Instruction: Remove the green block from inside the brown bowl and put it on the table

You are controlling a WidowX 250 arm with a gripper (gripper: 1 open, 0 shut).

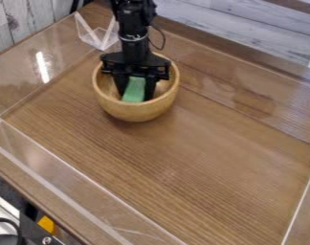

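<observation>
The brown bowl point(135, 111) stands on the table point(184, 167) at the back left. Inside it the green block point(135, 92) leans tilted against the inner wall. My gripper point(136, 88) points straight down into the bowl. Its two black fingers point(118, 84) stand on either side of the block, close to its long edges. Whether they press on the block does not show. The block's upper end is hidden behind the gripper's body.
Clear plastic walls point(43, 144) run along the table's edges at the left, front and back. A pale planked surface point(247, 24) lies beyond the back wall. Dark equipment point(17, 225) sits outside the front left corner.
</observation>
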